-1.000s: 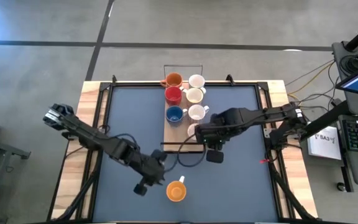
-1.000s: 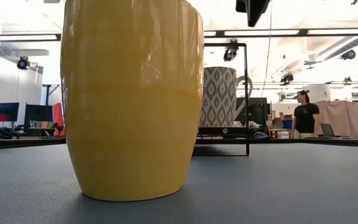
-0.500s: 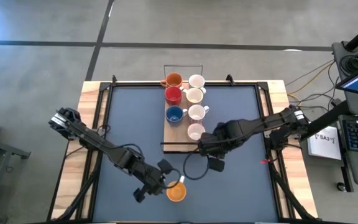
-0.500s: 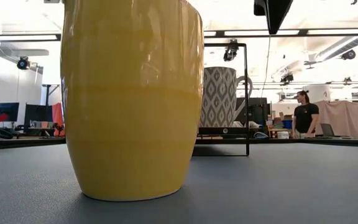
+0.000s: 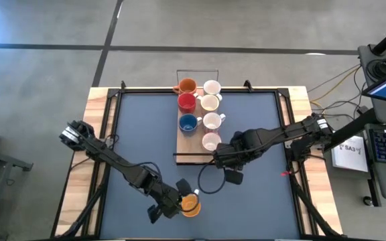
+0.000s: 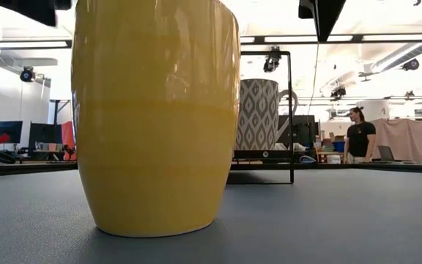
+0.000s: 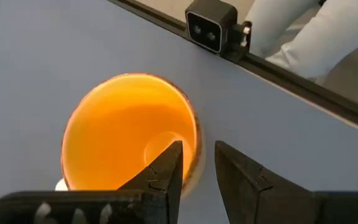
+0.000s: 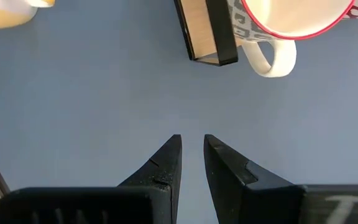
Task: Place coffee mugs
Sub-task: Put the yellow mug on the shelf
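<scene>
One orange mug (image 5: pixel 191 206) stands upright on the dark mat near the near edge; it fills the low view (image 6: pixel 156 117). Several more mugs, orange (image 5: pixel 187 86), red (image 5: pixel 187 102), blue (image 5: pixel 188 123) and white ones (image 5: pixel 212 120), stand in two rows on a wooden tray (image 5: pixel 191 155). My left gripper (image 5: pixel 181 201) is open over the lone orange mug (image 7: pixel 129 134). One finger (image 7: pixel 169 165) is inside the mug and the other (image 7: pixel 238 174) is outside its rim; a gap shows on both sides. My right gripper (image 5: pixel 232 175) hangs open over bare mat (image 8: pixel 192 140), near the patterned white mug (image 8: pixel 291 18).
The tray's thin black frame (image 6: pixel 292 117) rises at its near end, and its corner (image 8: pixel 207 37) lies just beyond my right gripper. A small camera (image 7: pixel 211 28) sits at the mat's near edge, close to the orange mug. A person (image 6: pixel 359 136) stands far off in the room.
My left gripper has travelled toward the near edge and rightward to the lone orange mug, and now straddles its rim. My right gripper drew back from the patterned white mug on the tray toward the near edge, then kept still. No mug has moved.
</scene>
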